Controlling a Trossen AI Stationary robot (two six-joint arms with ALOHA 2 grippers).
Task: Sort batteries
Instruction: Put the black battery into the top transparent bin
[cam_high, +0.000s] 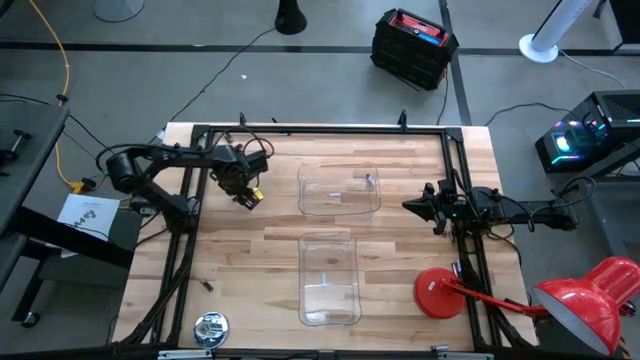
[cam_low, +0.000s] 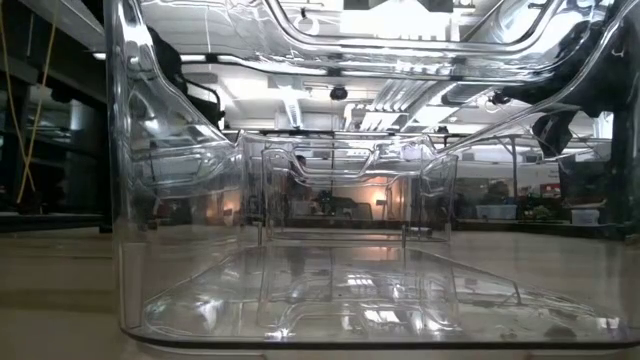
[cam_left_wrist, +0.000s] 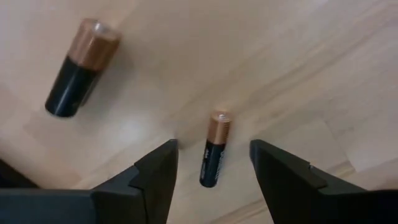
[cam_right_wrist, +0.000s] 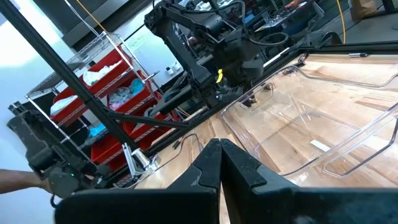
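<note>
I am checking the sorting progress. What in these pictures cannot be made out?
- High view: the batteries under the left gripper are hidden by it; specks inside the far bin and near bin are too small to name.
- Left wrist view: the thin battery lies between open fingers; the label is unreadable.
- Low view: the near bin's wall blocks the table.

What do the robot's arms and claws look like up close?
Both arms are dark, jointed and slim, with black cables looping off them. The left gripper has two flat, wedge-shaped black fingers and a small yellow tag near its wrist. The right gripper has matching black, angular fingers.
</note>
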